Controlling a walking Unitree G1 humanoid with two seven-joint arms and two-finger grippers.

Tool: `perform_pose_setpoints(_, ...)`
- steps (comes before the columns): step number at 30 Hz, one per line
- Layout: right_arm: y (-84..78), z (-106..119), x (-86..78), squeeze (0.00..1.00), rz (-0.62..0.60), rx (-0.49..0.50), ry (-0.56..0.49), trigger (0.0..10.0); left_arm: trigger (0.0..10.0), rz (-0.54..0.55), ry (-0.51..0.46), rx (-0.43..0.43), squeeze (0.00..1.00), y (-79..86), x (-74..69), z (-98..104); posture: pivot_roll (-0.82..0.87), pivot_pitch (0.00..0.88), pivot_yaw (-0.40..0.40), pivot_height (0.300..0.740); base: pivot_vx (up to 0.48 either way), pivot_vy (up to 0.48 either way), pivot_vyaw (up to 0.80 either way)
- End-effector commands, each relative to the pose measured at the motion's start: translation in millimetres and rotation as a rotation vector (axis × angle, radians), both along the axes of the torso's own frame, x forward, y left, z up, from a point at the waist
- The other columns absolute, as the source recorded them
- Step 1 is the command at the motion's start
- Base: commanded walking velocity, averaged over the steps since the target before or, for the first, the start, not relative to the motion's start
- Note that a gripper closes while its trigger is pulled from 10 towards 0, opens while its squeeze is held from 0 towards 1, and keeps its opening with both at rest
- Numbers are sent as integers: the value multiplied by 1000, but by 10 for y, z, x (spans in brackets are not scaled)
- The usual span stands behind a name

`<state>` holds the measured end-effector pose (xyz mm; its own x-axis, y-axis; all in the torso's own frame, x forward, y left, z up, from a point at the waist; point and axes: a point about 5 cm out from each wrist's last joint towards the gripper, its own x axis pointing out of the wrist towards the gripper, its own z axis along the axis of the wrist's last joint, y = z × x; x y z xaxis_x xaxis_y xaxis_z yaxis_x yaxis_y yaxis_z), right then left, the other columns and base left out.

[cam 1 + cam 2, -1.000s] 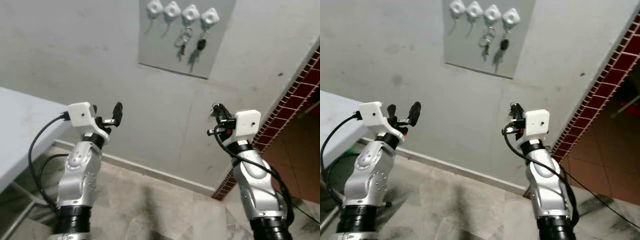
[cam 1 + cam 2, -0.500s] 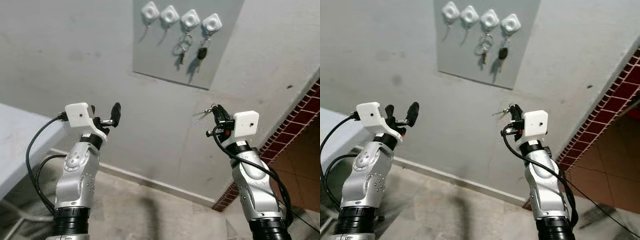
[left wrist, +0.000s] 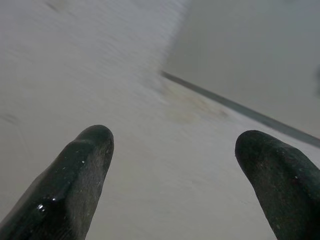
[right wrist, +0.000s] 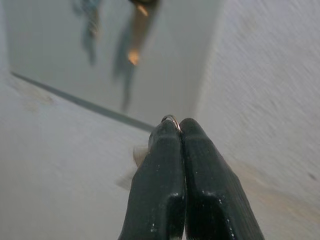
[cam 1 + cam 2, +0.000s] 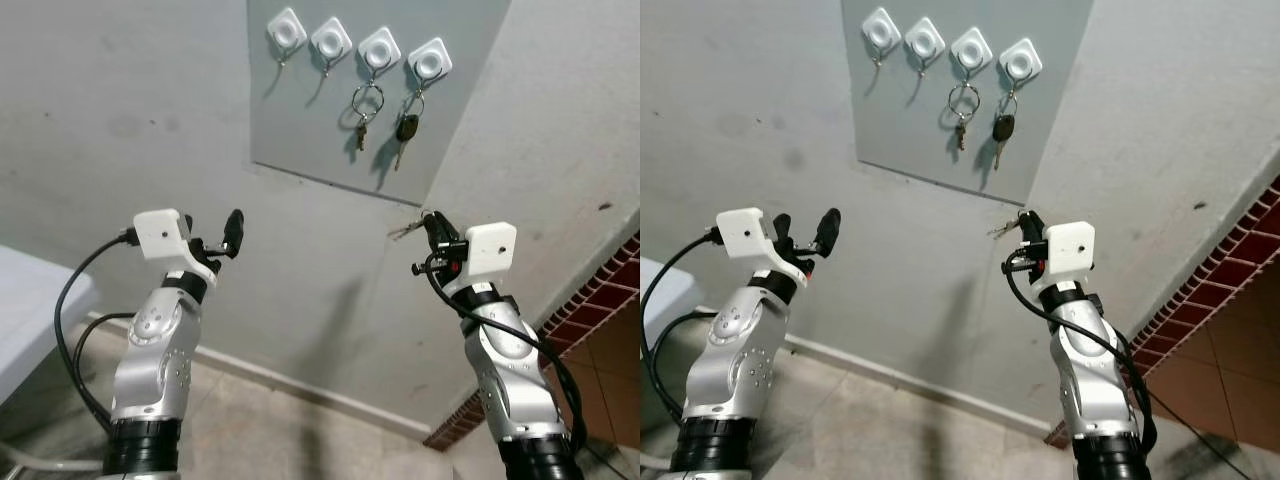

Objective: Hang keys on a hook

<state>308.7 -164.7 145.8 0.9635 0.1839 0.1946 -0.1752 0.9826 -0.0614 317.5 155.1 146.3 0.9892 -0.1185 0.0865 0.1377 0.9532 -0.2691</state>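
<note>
Black-fingered right gripper point(image 5: 432, 222) pinches a small silver key ring point(image 4: 171, 119); left gripper point(image 5: 232, 231), far left, spread, empty.

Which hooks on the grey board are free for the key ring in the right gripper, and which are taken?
The two leftmost hooks on the grey board are bare. The third hook carries a key ring with small key, the fourth a black-headed key. The right gripper holds its key ring below the board.

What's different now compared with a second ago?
The robot moved closer to the wall, so the hook board sits lower in view. The right gripper moved toward it, shut on a key ring. The left gripper stays open, and two key sets still hang on the hooks.
</note>
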Motion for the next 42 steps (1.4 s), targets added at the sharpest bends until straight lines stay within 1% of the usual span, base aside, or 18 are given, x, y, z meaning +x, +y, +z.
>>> perform_pose_setpoints(1,-31,51,-5,0,-14,4,-22,10000,10000,-3,-5,2,0,-2,2,36,9,0,-76,715,0,0,0)
perform_pose_setpoints(11,-26,49,-7,0,-15,7,-19,10000,10000,-2,8,-14,0,1,3,28,8,0,-77,715,0,0,0)
perform_pose_setpoints(33,-21,30,-24,0,-22,15,-13,10000,10000,-11,17,-16,0,1,3,28,6,0,-71,715,0,290,0)
perform_pose_setpoints(38,-21,15,-9,0,-23,26,11,10000,10000,-12,18,-15,0,-1,8,30,6,0,-73,715,0,286,0)
perform_pose_setpoints(42,-23,13,-3,0,-23,25,17,10000,10000,-11,16,-17,0,-3,9,33,8,0,-74,715,0,291,-580)
